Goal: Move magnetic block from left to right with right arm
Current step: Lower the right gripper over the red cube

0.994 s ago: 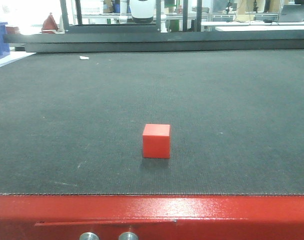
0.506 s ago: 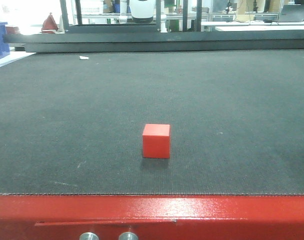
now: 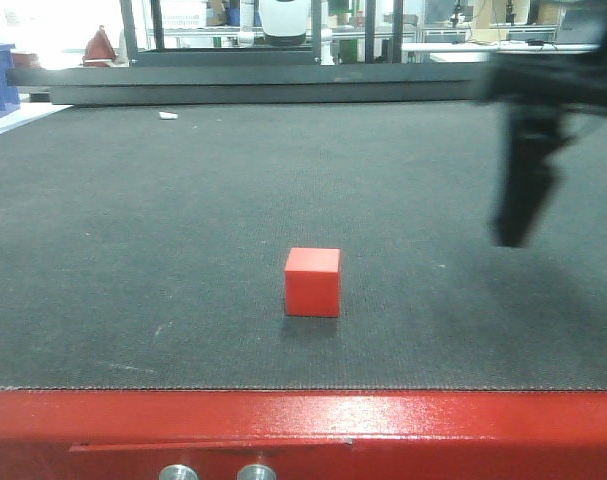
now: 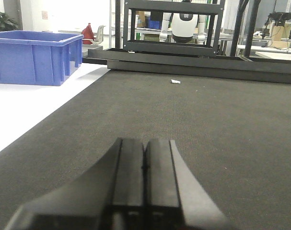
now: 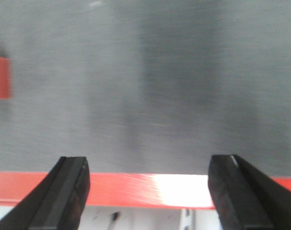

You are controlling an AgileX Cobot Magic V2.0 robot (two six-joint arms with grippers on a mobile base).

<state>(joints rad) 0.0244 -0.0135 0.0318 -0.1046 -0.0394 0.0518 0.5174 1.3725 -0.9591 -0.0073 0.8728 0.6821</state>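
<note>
While the magnetic block sits near the table's front edge, the right pincer hovers spread and the left pincer lies pressed together. It looks rigid and light; grip opposite flat faces.

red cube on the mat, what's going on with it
Nothing holds the magnetic block yet. It sits alone on the dark mat, near the red front edge. The right gripper is open with its jaws wide apart. In the front view it shows as a blurred dark shape above the mat, to the right of the block and not touching it. The left gripper is shut on nothing.
</note>
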